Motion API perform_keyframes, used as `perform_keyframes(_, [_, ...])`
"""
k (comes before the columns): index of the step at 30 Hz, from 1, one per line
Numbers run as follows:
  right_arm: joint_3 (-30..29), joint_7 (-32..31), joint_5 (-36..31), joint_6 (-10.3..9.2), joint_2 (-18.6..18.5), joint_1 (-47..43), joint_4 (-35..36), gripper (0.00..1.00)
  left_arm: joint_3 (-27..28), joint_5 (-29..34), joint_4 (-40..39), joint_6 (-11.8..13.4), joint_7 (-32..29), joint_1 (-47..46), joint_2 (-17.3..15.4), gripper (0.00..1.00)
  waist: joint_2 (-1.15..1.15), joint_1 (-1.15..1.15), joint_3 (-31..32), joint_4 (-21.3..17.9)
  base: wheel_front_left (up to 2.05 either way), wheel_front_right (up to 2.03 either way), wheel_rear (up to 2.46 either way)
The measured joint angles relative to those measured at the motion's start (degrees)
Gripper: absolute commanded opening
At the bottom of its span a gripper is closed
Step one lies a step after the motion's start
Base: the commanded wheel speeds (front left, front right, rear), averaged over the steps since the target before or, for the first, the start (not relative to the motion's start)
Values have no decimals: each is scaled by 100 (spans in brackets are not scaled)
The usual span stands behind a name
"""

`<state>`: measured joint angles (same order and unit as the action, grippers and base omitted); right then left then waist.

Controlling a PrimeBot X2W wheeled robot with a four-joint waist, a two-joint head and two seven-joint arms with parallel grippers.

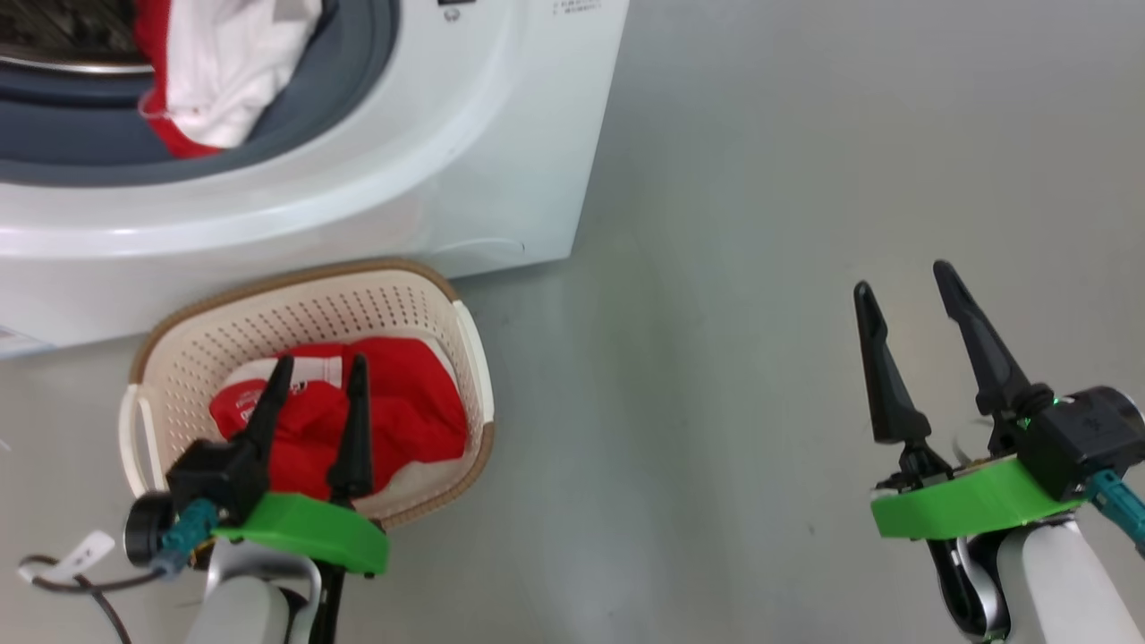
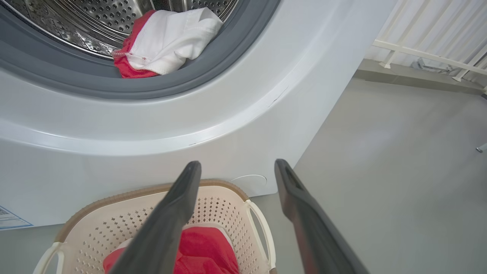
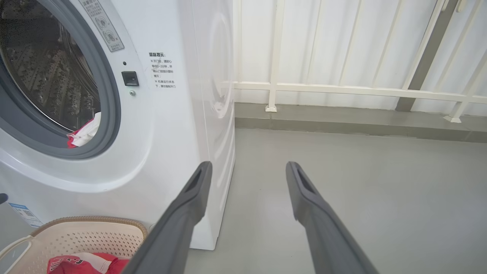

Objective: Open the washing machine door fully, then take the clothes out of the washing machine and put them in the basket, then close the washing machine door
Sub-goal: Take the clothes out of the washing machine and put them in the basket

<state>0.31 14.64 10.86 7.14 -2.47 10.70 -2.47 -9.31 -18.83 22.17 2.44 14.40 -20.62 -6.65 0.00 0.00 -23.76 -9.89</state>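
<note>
At upper left of head frame, in washer (image 1: 501, 134) mouth, draped over grey seal (image 1: 358, 89): red-and-white garment (image 1: 215, 80), up and ahead of left gripper (image 1: 322, 362), fingers spread and empty over basket (image 1: 295, 277); right gripper (image 1: 902, 277) also spread, empty, well off at lower right, so left nearer.

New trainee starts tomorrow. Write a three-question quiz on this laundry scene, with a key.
1. What lies in the basket?
2. The white-and-red garment lies: A on the floor; B over the seal; C in the basket.
3. True or false: the left claw hangs open above the basket.
Key: 1 red clothes; 2 B; 3 true.
</note>
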Motion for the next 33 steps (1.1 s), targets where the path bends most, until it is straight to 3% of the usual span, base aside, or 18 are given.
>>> perform_keyframes(6, [-94,0,-89,0,2,-149,-58,100,-114,96,-410,22,-12,365,-13,100,0,0,346,17,0,0,0])
perform_keyframes(13, [-157,-1,-89,0,3,-460,-37,100,77,169,-1040,428,-9,823,5,100,0,0,707,35,0,0,0])
perform_keyframes(20, [-197,-1,-147,0,9,-799,27,100,320,356,-1617,627,8,1372,32,100,0,0,1085,63,0,0,0])
perform_keyframes(33, [-309,-1,-186,0,34,-1467,274,100,641,526,-2112,659,14,2297,203,100,0,0,1660,138,0,0,0])
